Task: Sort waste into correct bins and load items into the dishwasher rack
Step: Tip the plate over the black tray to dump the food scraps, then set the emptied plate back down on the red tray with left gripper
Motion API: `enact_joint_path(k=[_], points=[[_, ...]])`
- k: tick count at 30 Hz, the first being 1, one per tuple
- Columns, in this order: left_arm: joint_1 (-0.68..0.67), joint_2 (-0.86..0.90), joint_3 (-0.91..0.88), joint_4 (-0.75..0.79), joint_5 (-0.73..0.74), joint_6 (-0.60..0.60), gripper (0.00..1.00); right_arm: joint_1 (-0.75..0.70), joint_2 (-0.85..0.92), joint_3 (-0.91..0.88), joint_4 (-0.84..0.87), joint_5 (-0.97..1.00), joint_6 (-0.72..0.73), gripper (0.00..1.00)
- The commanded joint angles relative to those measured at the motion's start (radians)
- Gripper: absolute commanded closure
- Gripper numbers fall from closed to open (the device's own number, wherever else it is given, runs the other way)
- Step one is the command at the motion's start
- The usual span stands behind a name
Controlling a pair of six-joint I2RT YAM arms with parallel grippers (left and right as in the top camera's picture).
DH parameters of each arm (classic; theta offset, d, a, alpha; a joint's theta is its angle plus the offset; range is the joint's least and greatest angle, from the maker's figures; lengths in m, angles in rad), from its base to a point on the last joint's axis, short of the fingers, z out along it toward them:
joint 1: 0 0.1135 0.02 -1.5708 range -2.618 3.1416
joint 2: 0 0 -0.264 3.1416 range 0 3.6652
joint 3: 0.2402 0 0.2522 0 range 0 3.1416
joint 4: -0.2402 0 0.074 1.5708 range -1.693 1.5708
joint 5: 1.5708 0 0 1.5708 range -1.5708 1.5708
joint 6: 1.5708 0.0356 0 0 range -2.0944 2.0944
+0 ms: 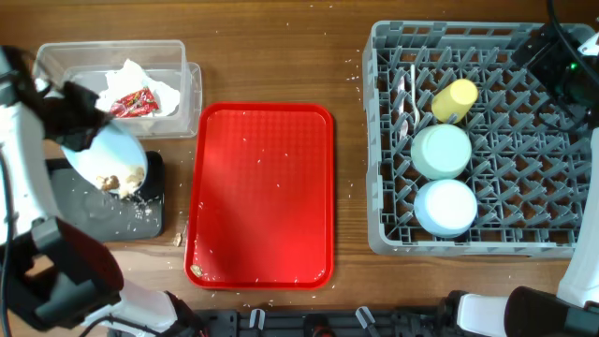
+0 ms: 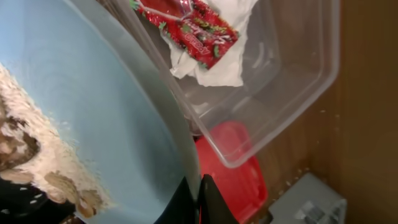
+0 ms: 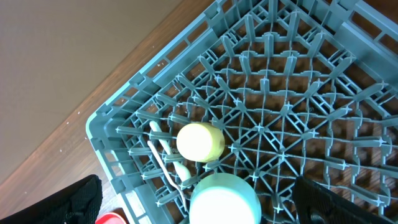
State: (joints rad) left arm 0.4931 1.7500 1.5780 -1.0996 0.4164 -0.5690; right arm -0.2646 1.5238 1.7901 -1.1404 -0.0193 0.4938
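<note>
My left gripper is shut on the rim of the light blue plate, which is tilted over the black tray. Brown-and-white food scraps cling to the plate's low edge. The clear tub holds the white napkin and the red wrapper. The grey rack holds the yellow cup, the green bowl, the blue bowl and the white fork and spoon. My right gripper is open and empty above the rack.
The flat red tray lies in the middle with crumbs on it. Crumbs are scattered on the wooden table around the black tray and near the rack's left wall. The tub stands right behind the black tray.
</note>
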Motion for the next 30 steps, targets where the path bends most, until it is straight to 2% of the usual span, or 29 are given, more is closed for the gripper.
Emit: enact_joint_path(k=[1,3,5,7,9,11,15,16,17,19,20,21,22,23,24,25,26,27,28,29,30], points=[[0.119,-0.028,0.013,-0.06,0.293,0.102,0.96,0.002,0.004,0.001,0.002,-0.007,0.006,0.0],[0.173,-0.028,0.012,-0.066,0.375,0.172,0.96,0.002,0.004,0.001,0.002,-0.007,0.006,0.0],[0.239,-0.026,0.011,-0.106,0.404,0.18,0.96,0.002,0.004,0.001,0.002,-0.007,0.006,0.0],[0.291,-0.026,0.011,-0.142,0.523,0.281,0.96,0.002,0.004,0.001,0.002,-0.007,0.006,0.0],[0.331,-0.026,0.01,-0.176,0.543,0.283,0.96,0.002,0.004,0.001,0.002,-0.007,0.007,0.0],[0.37,-0.026,0.01,-0.212,0.626,0.375,0.96,0.002,0.004,0.001,0.002,-0.007,0.006,0.0],[0.412,-0.02,0.01,-0.224,0.661,0.401,0.96,0.002,0.004,0.001,0.002,-0.007,0.006,0.0],[0.42,-0.02,0.01,-0.283,0.719,0.449,0.96,0.002,0.004,0.001,0.002,-0.007,0.006,0.0],[0.42,-0.02,0.01,-0.248,0.736,0.49,0.96,0.002,0.004,0.001,0.002,-0.007,0.006,0.0],[0.42,-0.014,0.01,-0.315,0.75,0.497,0.96,0.002,0.004,0.001,0.002,-0.007,0.006,0.0],[0.42,-0.014,0.01,-0.285,0.757,0.535,0.96,0.002,0.004,0.001,0.002,-0.007,0.007,0.0],[0.42,-0.01,0.01,-0.253,0.69,0.456,0.96,0.002,0.004,0.001,0.002,-0.007,0.006,0.0],[0.425,-0.008,0.01,-0.303,0.695,0.432,0.96,0.002,0.004,0.001,0.002,-0.007,0.006,0.01],[0.43,-0.008,0.009,-0.334,0.773,0.528,0.96,0.002,0.004,0.001,0.002,-0.007,0.006,0.01],[0.43,-0.008,0.009,-0.294,0.775,0.556,0.96,0.002,0.004,0.001,0.002,-0.007,0.006,0.0],[0.43,-0.003,0.009,-0.332,0.74,0.502,0.96,0.002,0.004,0.001,0.002,-0.007,0.006,0.0],[0.43,-0.004,0.009,-0.451,0.761,0.558,0.96,0.002,0.004,0.001,0.002,-0.007,0.006,0.0],[0.43,-0.007,0.009,-0.437,0.803,0.652,0.96,0.002,0.004,0.001,0.002,-0.007,0.006,0.0],[0.43,-0.003,0.009,-0.355,0.747,0.618,0.96,0.002,0.004,0.001,0.002,-0.007,0.006,0.0],[0.433,-0.001,0.008,-0.375,0.705,0.554,0.96,0.002,0.004,0.001,0.002,-0.007,0.006,0.0],[0.435,-0.002,0.008,-0.416,0.701,0.562,0.96,0.002,0.004,0.001,0.002,-0.007,0.006,0.0]])
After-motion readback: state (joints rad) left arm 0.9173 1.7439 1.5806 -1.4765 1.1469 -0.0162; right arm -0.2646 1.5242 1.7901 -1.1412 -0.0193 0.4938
